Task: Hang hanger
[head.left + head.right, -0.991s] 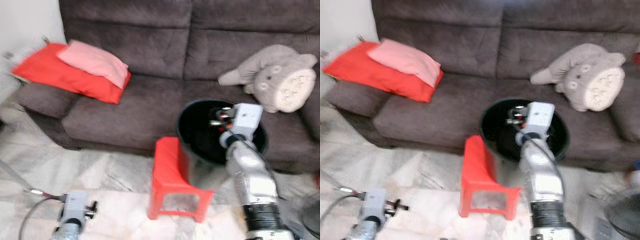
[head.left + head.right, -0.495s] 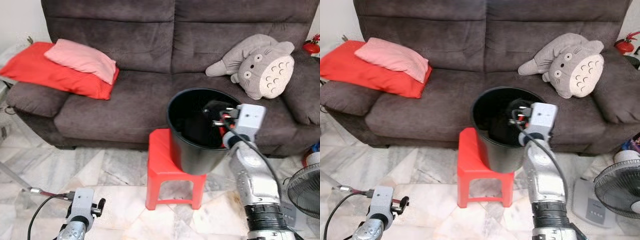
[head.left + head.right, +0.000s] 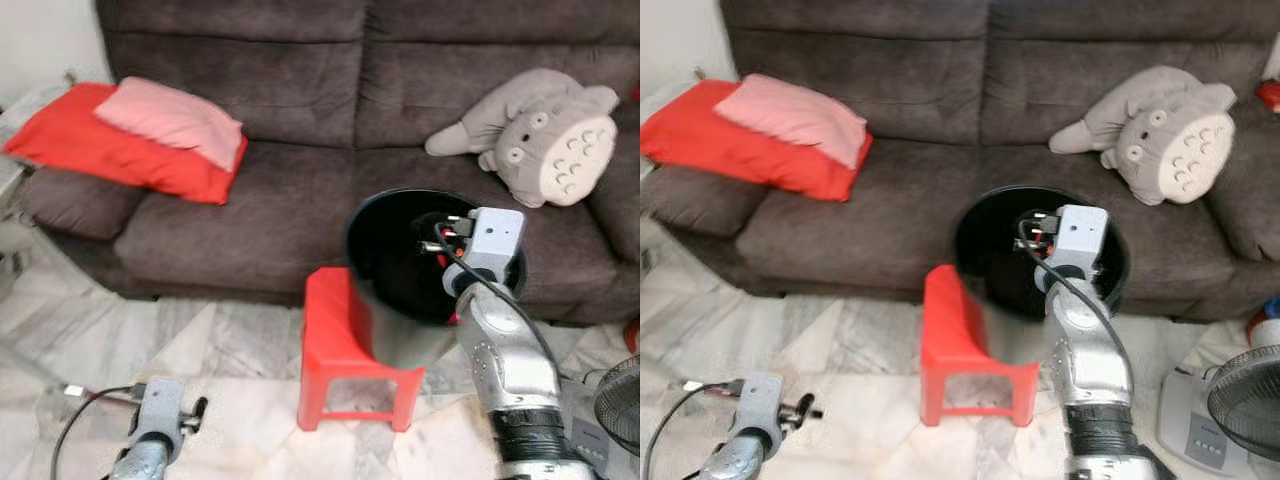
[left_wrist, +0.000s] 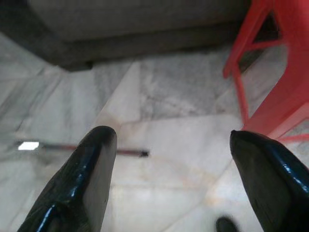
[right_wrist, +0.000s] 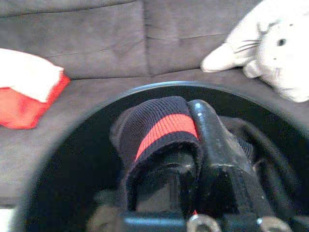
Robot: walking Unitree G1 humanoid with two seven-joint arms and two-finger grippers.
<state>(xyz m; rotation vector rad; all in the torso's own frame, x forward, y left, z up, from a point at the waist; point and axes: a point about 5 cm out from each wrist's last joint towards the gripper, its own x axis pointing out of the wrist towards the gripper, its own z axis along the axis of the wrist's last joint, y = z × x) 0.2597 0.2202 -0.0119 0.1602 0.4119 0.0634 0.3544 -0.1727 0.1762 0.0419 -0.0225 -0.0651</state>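
My right gripper [image 5: 188,113] is shut on a dark garment with a red-striped knitted edge, which is wrapped over one black finger [image 5: 215,145]. It holds the garment just inside the mouth of a black bucket [image 3: 354,245]. The bucket stands tilted on a red plastic stool [image 3: 335,330] in front of the sofa. In the eye views the right gripper [image 3: 433,233] reaches in over the bucket's right rim. My left gripper [image 4: 171,142] hangs low over the marble floor, open, with nothing between its fingers [image 4: 94,164].
A dark brown sofa [image 3: 290,210] fills the back, with a red cushion [image 3: 110,150], a pink pillow [image 3: 180,120] and a grey plush toy [image 3: 545,135] on it. A fan [image 3: 1245,400] stands on the floor at the right. A thin rod [image 4: 82,147] lies on the floor near the left gripper.
The whole view has swayed with the camera's own motion. My right gripper stays at the bucket's mouth with the garment in it, and the left arm still hangs low.
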